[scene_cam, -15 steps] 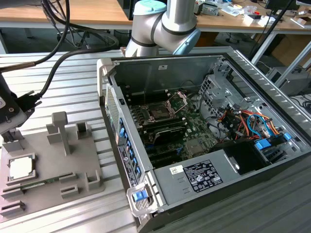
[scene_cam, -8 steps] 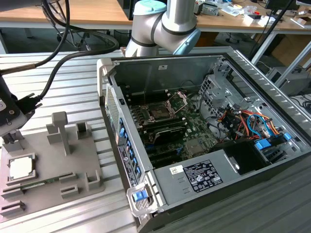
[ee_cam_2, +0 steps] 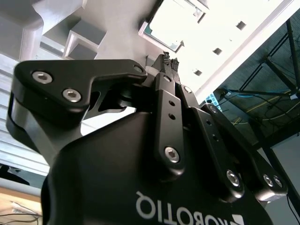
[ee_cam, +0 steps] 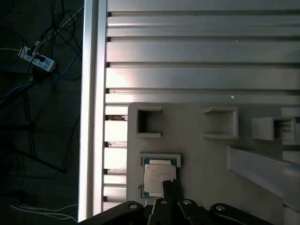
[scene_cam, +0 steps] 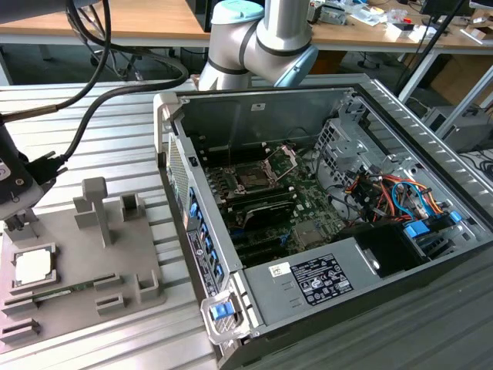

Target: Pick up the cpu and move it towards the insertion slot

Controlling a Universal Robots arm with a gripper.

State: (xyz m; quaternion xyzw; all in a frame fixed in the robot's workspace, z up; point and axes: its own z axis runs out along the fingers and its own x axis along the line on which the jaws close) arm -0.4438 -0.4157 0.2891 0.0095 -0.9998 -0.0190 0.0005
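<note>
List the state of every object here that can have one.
Small square silvery cpu: lying flat in the grey plastic tray's pocket.
Square insertion slot with shiny hinged frame: frame swung open.
Black pincer: shut, tips by the cpu.
Grey metal computer case: side open.

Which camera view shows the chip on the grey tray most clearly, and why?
The first wrist view: the chip lies face-on in the tray, one corner hidden by the gripper. The exterior view shows it at an angle, near that view's left edge. The second wrist view shows it glared white beyond the gripper.
</note>
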